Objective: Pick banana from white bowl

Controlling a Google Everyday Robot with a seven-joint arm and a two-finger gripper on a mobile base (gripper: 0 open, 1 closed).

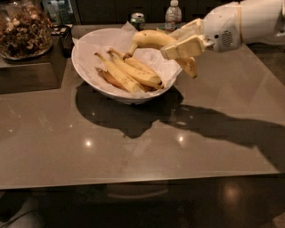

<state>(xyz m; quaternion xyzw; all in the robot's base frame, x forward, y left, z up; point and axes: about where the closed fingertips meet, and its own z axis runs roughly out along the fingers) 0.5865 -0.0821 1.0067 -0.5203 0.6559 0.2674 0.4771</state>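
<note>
- Above the right side of the white bowl (84, 73), the gripper (171, 43) hangs at the end of a white arm (249, 20) that reaches in from the upper right corner of the view.
- Its 2 pale fingers (185, 46) are clamped around the banana (149, 39), 1 in front of the fruit and 1 behind it, gripping it at about mid-length.
- The banana is held in the air, above the bowl's contents.
- Its brownish stem points down and left over the bowl's middle, and its thick yellow body arches over the bowl's far right part.
- Its other end droops outside the bowl on the right, just below the near finger.
- Whether the stem tip touches the fruit beneath it cannot be told.
- Inside the bowl, on crinkled white paper (100, 42), several slimmer bananas (131, 73) lie side by side, slanting from upper left to lower right.
- The bowl stands on a glossy brown table (133, 151), in its far left part.
- A dark shadow (222, 127) of the arm stretches across the table from under the bowl to the right edge.
- To the left of the bowl, a glass jar (24, 29) of nuts stands on a separate darker surface.
- Behind the bowl stand a can (137, 20) and a clear bottle (173, 13) with a white cap.
</note>
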